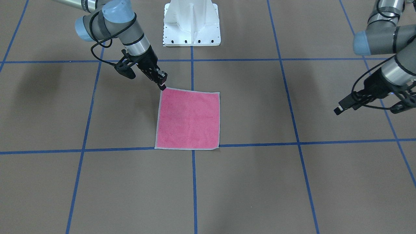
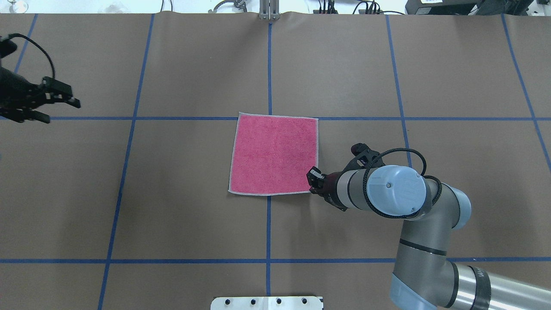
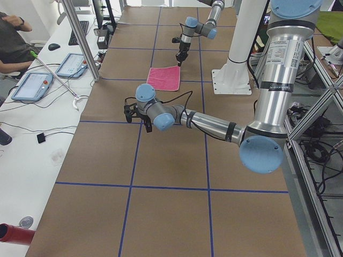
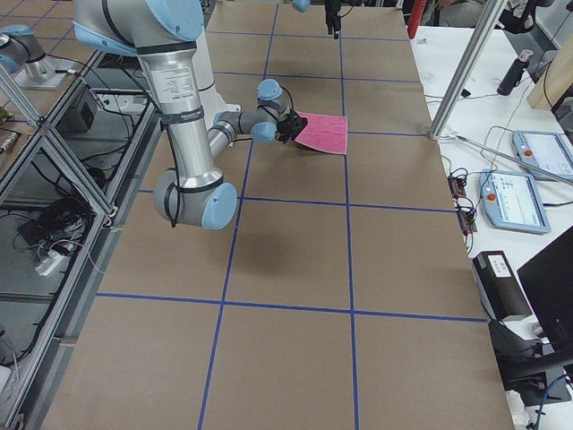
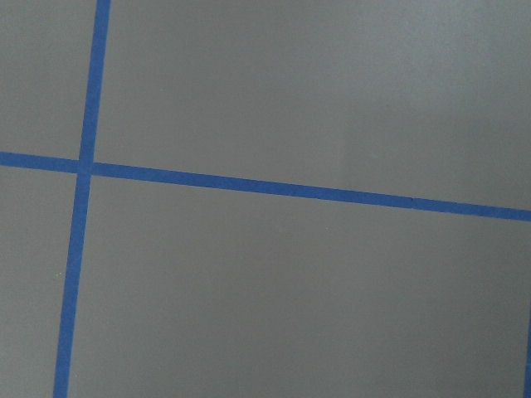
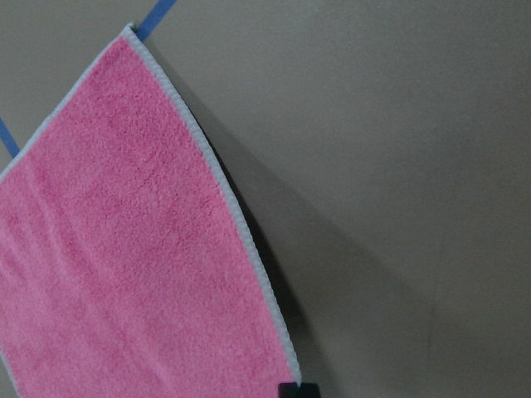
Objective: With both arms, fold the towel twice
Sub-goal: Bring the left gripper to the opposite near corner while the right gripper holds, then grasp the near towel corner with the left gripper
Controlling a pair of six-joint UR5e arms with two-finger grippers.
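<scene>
**Position.** The towel (image 2: 274, 156) lies spread on the bench (image 2: 172, 193), pink face up, with neither fold made. The right gripper (image 1: 162, 85) sits on one corner, and the cloth extends away from its fingertips. Its jaws stand closed. In the right wrist view the stitched edge (image 6: 234, 207) beside the gripper rides above its own shadow, so treat that corner as pinched and slightly raised. The left gripper (image 2: 64, 112) hangs over bare bench with its jaws parted and holds nothing. The towel is well apart from it, over toward the right gripper.

**Handling.** Expect a light, limp terry cloth that is neither fragile nor slippery. It will sag between grip points, and if you lift it by one corner it will likely trail and twist.

**Where to grip.** Take hold at the corners, on the stitched edge — this is probably the firmest purchase. Bring the left gripper to the corner at the other end of the edge that runs out from the right gripper toward the left gripper's side. Then raise both corners together.
</scene>
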